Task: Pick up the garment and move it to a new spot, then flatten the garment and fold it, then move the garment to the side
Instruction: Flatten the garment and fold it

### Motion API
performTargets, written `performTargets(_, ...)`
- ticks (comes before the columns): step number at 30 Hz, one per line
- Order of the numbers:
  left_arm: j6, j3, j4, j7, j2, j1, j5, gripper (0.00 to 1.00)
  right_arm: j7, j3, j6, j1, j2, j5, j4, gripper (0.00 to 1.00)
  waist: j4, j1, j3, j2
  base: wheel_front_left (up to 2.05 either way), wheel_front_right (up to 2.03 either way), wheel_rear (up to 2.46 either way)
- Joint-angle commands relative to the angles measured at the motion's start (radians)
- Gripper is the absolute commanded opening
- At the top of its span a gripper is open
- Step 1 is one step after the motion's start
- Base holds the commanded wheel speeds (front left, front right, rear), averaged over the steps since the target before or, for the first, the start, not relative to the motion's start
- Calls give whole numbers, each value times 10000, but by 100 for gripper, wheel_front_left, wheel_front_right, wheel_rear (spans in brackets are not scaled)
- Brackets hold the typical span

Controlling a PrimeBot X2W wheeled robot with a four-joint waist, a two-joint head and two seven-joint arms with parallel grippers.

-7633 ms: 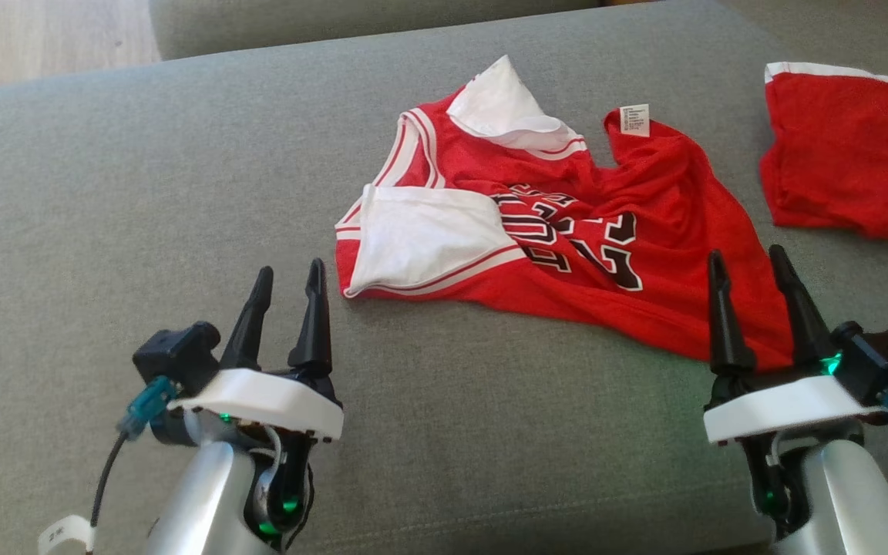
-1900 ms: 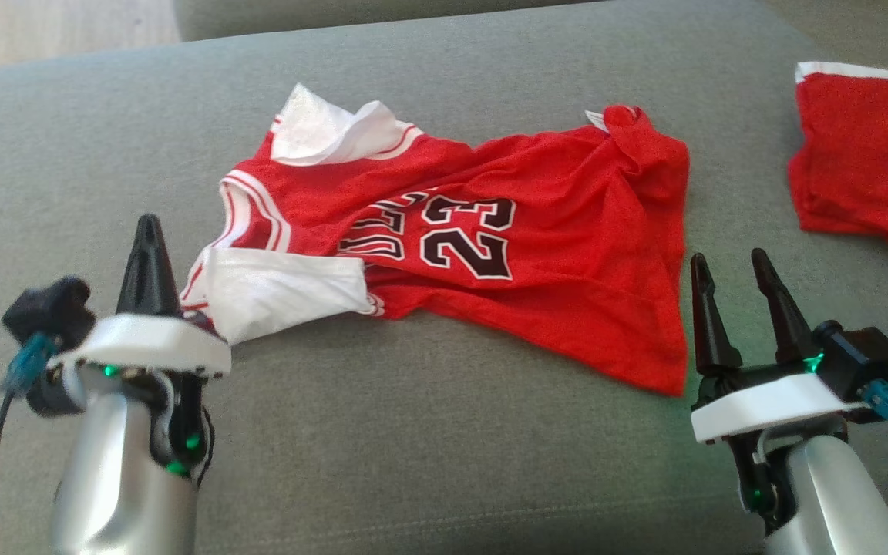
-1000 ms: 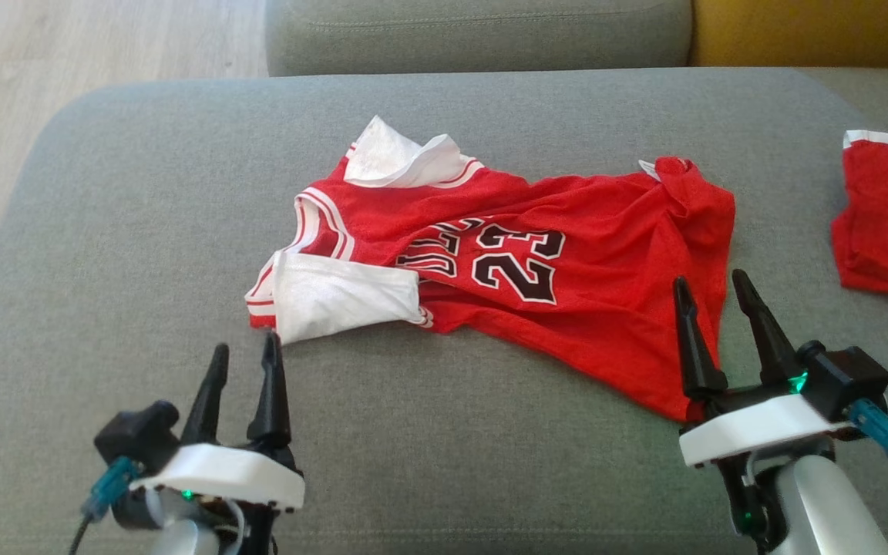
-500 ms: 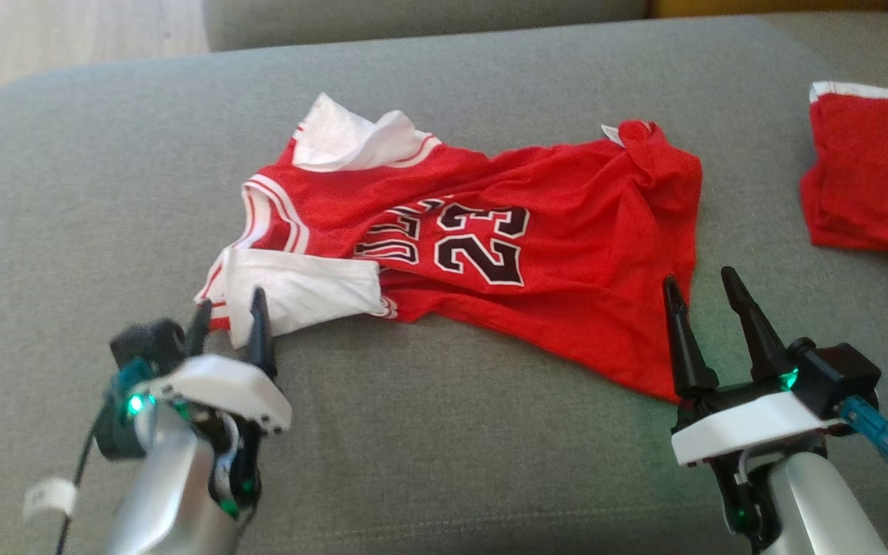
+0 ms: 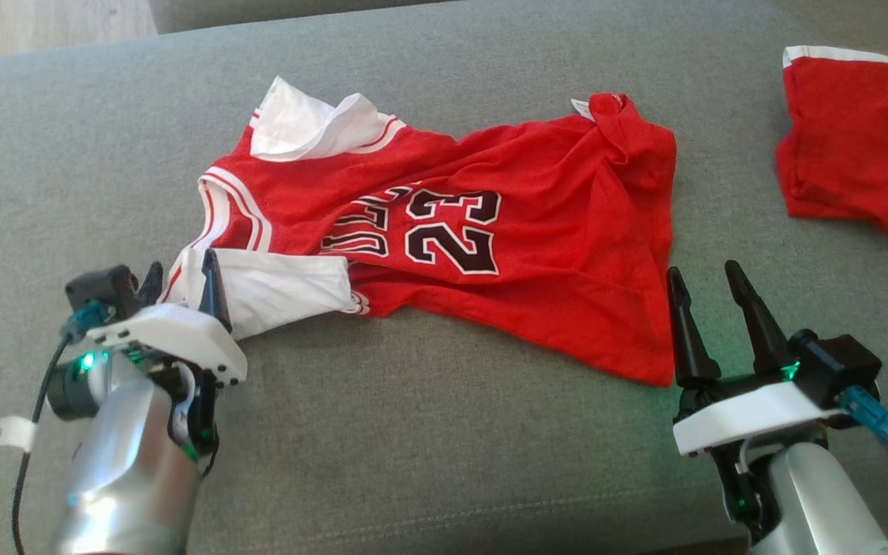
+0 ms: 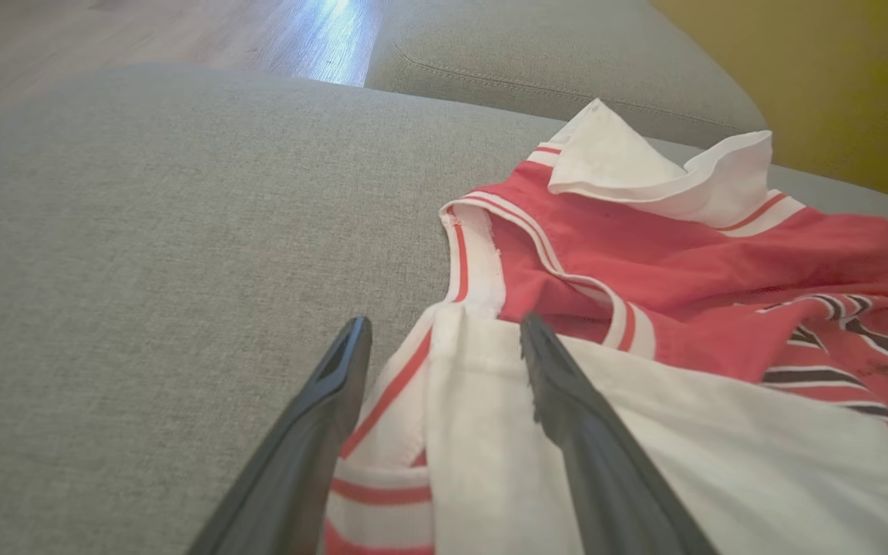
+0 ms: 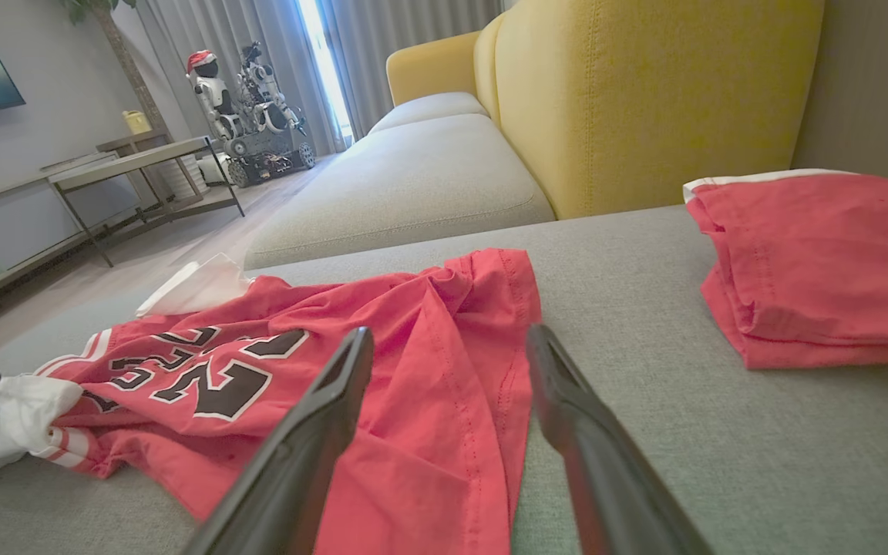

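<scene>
Grey sofa [image 5: 428, 439], perhaps red shorts [image 5: 860, 146]

Support: wide grey fabric seat cushion [image 5: 444, 432], coarse weave, rounded corners, a seam line along its near front. Two items lie directly on it.

Item one: red basketball jersey [image 5: 560, 254], printed side up, black "23" outlined in white beside partly creased lettering. It lies sideways, neck end to the head view's left, hem to the right. Not flat: the body is rumpled, both shoulder parts are turned over showing white inside, and the hem's far corner is bunched, with a white label [image 5: 582, 109] beside it.

Item two: smaller red garment [image 5: 860, 162] with a white edge band, folded. It lies well apart from the jersey, past its hem end and slightly farther back. Grey cloth shows between them.
</scene>
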Motion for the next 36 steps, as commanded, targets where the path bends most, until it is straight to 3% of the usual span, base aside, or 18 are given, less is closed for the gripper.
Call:
performTargets(1,-58,244,-84,-182,321,-580,43,100,-122,251,-7,-450,36,-26,-250,100,-23,0,43,0,0,0,0)
performTargets(10,-174,76,603,-335,215,-1011,84,100,-182,262,-7,-504,61,-45,-133,100,-42,0,90,0,0,0,0)
performTargets(11,-208,59,676,-349,202,-1041,77,93,-189,261,-7,-509,61,-46,-118,100,-39,0,85,0,0,0,0)
performTargets(12,-238,42,752,-361,189,-1068,70,65,-195,261,-7,-514,60,-47,-104,100,-36,0,80,0,0,0,0)
performTargets(13,-272,23,838,-369,178,-1091,61,46,-199,263,-7,-521,60,-51,-93,100,-35,0,77,0,0,0,0)
performTargets(14,-302,7,934,-373,171,-1113,50,36,-202,265,-7,-526,60,-56,-85,100,-33,0,73,0,0,0,0)
performTargets(16,-356,-19,1132,-379,168,-1161,26,0,-206,271,-7,-536,61,-64,-79,100,-28,0,68,0,0,0,0)
performTargets(26,-310,92,846,-533,189,-1272,46,0,-200,191,-7,-516,25,-75,-78,100,29,0,60,0,0,0,0)
performTargets(36,-194,587,-2875,-549,288,428,744,0,257,-244,-7,204,57,150,176,100,127,0,-233,0,0,0,0)
